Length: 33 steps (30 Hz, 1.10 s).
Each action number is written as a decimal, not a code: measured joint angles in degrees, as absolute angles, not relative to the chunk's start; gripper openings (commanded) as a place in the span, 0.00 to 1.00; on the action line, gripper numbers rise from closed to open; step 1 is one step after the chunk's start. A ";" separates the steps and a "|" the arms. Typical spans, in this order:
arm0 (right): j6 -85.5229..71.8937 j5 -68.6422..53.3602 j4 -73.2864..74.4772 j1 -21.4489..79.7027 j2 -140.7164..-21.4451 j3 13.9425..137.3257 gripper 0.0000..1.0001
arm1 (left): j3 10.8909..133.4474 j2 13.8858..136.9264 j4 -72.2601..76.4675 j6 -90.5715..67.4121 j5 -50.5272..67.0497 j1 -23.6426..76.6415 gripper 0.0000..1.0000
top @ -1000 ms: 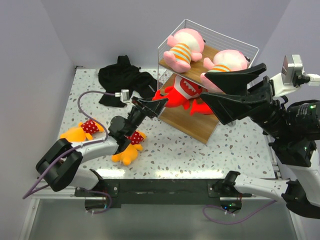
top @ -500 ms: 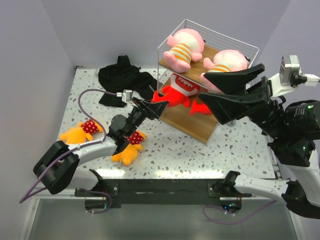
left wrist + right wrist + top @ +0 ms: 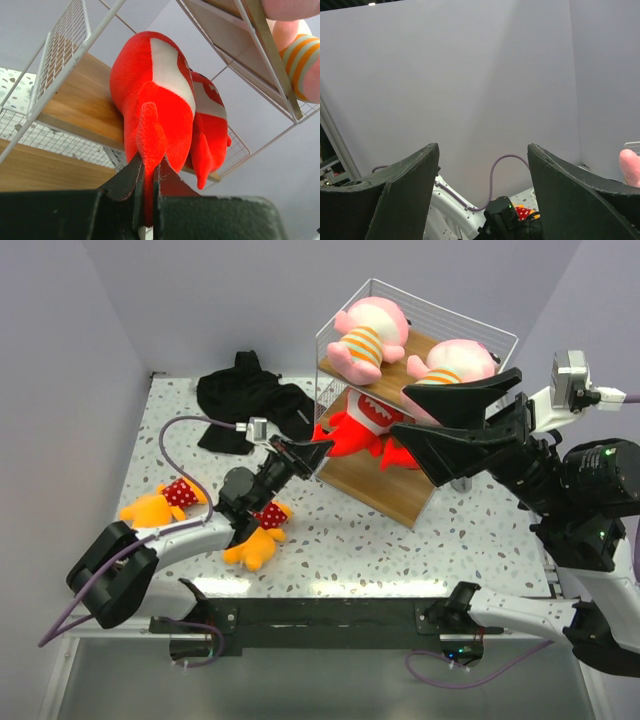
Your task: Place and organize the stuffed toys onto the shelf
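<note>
My left gripper (image 3: pixel 318 448) (image 3: pixel 148 167) is shut on a fin of a red fish-like stuffed toy (image 3: pixel 352 430) (image 3: pixel 152 95) that lies on the middle board of the shelf (image 3: pixel 385 490) (image 3: pixel 75 95). A second red toy (image 3: pixel 212 122) lies right behind it. Two pink toys in striped shirts (image 3: pixel 367 335) (image 3: pixel 452 364) rest on the top board. Two orange-yellow toys with polka-dot bibs (image 3: pixel 160 502) (image 3: pixel 258 536) lie on the table at the left. My right gripper (image 3: pixel 402 412) (image 3: pixel 482 147) hovers open and empty, high in front of the shelf's right side.
A black garment (image 3: pixel 245 395) lies on the table left of the shelf. The left arm's purple cable (image 3: pixel 175 440) loops above the orange toys. Grey walls close in the table on the left, back and right.
My left gripper's jaws have closed on the red toy's fin. The right arm has drifted slightly left, still open.
</note>
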<state>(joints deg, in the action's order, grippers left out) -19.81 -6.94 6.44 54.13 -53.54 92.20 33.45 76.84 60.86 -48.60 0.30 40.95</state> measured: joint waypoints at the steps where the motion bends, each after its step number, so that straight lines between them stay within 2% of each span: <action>1: -19.81 -6.96 6.39 54.13 -53.63 92.20 0.75 | 34.13 77.19 60.69 -49.04 0.30 40.95 0.00; 23: -18.74 -6.70 6.46 54.11 -52.51 91.98 0.76 | 43.11 86.50 59.99 -55.05 -2.48 40.91 0.00; 26: -18.55 -6.70 6.46 54.13 -52.34 91.96 0.76 | 44.07 86.94 59.68 -54.96 -2.37 40.91 0.18; 27: -18.50 -6.70 6.46 54.11 -52.31 91.96 0.76 | 44.07 86.94 59.59 -54.96 -2.39 40.91 0.30; 30: -18.37 -6.70 6.66 54.13 -52.34 91.96 0.76 | 44.05 86.94 59.33 -54.74 -2.44 40.88 0.50; 33: -18.39 -6.68 6.72 54.13 -52.21 91.96 0.76 | 44.05 86.67 57.95 -54.70 -2.85 40.91 0.62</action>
